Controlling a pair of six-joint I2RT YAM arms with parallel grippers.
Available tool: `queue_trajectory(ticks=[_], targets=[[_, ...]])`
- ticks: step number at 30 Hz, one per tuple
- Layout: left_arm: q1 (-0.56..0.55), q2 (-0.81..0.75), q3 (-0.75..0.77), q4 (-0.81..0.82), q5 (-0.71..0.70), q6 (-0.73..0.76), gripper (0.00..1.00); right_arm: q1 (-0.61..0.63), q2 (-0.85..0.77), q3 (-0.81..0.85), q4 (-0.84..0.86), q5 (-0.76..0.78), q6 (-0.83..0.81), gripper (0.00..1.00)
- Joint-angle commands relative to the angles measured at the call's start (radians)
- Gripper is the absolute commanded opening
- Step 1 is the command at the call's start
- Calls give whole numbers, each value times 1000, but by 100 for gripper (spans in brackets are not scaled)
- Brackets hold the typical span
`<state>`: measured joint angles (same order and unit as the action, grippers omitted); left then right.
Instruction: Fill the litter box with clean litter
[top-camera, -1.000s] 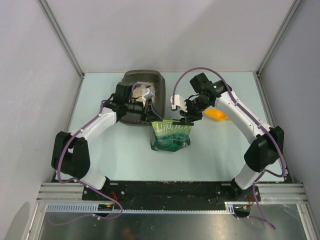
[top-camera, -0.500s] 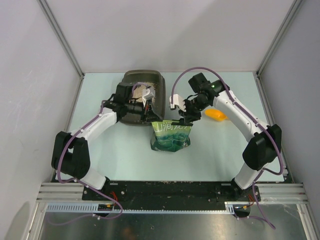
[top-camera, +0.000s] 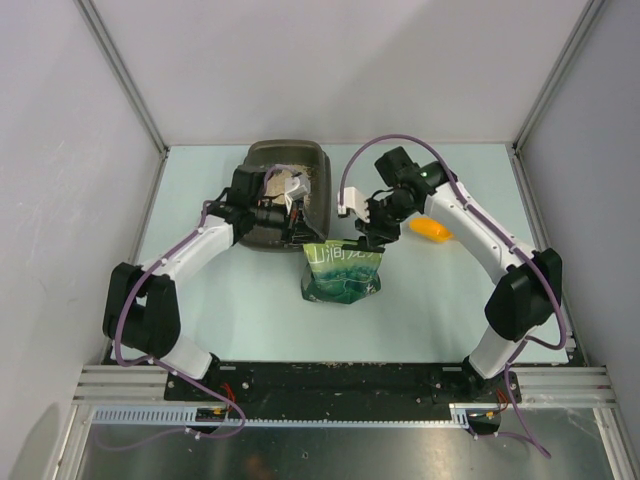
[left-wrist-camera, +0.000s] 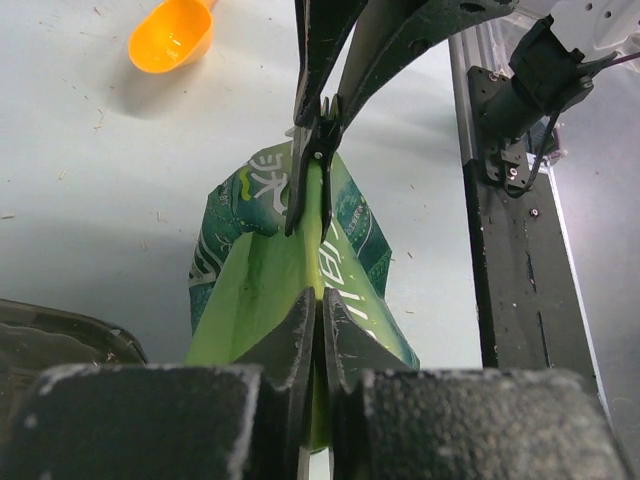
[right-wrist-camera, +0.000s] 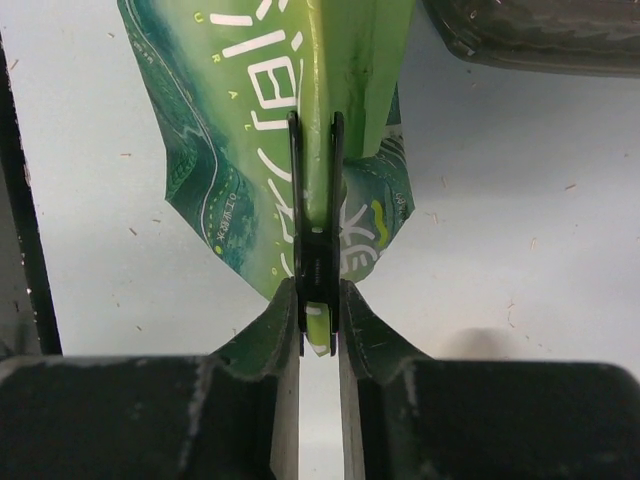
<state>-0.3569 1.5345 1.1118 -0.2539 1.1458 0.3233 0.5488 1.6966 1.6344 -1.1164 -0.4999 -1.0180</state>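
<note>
Grip detail from wrist views alone, left gripper (left-wrist-camera: 320, 305) clamped tight on left end of top seam of green pouch (left-wrist-camera: 355, 235), right gripper on black clip at right end; from overhead alone, pale clean litter (top-camera: 288, 186) lying in litter box (top-camera: 285, 152) just beyond pouch, under left arm, orange scoop (top-camera: 432, 229) off right.

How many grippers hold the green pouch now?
2. The left gripper pinches the upper edge of the green pouch at its left end; the right gripper pinches the black clip at the right end.

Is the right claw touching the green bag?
Touching. The right wrist view shows the right gripper pinched shut on the black clip on the top edge of the green pouch.
</note>
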Motion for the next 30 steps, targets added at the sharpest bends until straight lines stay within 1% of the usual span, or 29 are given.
queue_trajectory(ticks=[1, 3, 5, 6, 8, 9, 11, 12, 14, 15, 17, 19, 20, 21, 22, 23, 24, 25, 27, 28, 30], targets=[[1, -40, -1, -2, 19, 8, 8, 33, 21, -27, 40, 18, 53, 19], [1, -42, 0, -4, 17, 7, 9, 31, 18, -30, 40, 20, 55, 20], [1, -45, 0, -4, 15, 5, 10, 33, 11, -28, 41, 21, 59, 25], [1, -48, 2, -4, 14, 2, 14, 31, 6, -28, 40, 24, 61, 29], [1, -51, 6, -4, 3, -4, 20, 28, -6, -28, 49, 35, 75, 34], [1, -57, 8, -7, -3, -7, 25, 22, -11, -24, 50, 35, 81, 40], [3, -65, 14, -10, -24, -13, 32, 10, -25, -15, 55, 11, 110, 47], [6, -69, 17, -13, -29, -15, 38, 2, -31, -7, 56, 0, 122, 52], [9, -86, 28, -21, -52, -18, 43, -27, -41, 19, 66, -29, 174, 58], [15, -94, 34, -28, -60, -18, 48, -38, -43, 31, 67, -37, 194, 61], [25, -114, 48, -48, -76, -20, 52, -73, -49, 73, 69, -60, 229, 62], [47, -131, 71, -61, -119, -21, 59, -104, -51, 123, 85, -75, 310, 65], [55, -148, 88, -74, -144, -23, 66, -137, -52, 139, 98, -77, 352, 66], [67, -155, 95, -85, -215, -21, 74, -156, -57, 151, 110, -77, 421, 88], [72, -168, 102, -94, -254, -9, 81, -173, -61, 160, 157, -57, 474, 99], [73, -186, 109, -116, -309, 6, 97, -185, -69, 150, 196, -7, 531, 100], [73, -195, 111, -122, -413, 40, 100, -181, -89, 128, 243, 57, 585, 100], [75, -204, 109, -122, -466, 54, 100, -176, -101, 108, 315, 201, 667, 100], [81, -226, 108, -123, -539, 80, 100, -143, -124, 10, 404, 393, 758, 100], [82, -229, 108, -123, -608, 80, 100, -129, -147, -23, 487, 595, 807, 100], [90, -234, 111, -122, -670, 41, 100, -99, -167, -106, 529, 696, 796, 100]])
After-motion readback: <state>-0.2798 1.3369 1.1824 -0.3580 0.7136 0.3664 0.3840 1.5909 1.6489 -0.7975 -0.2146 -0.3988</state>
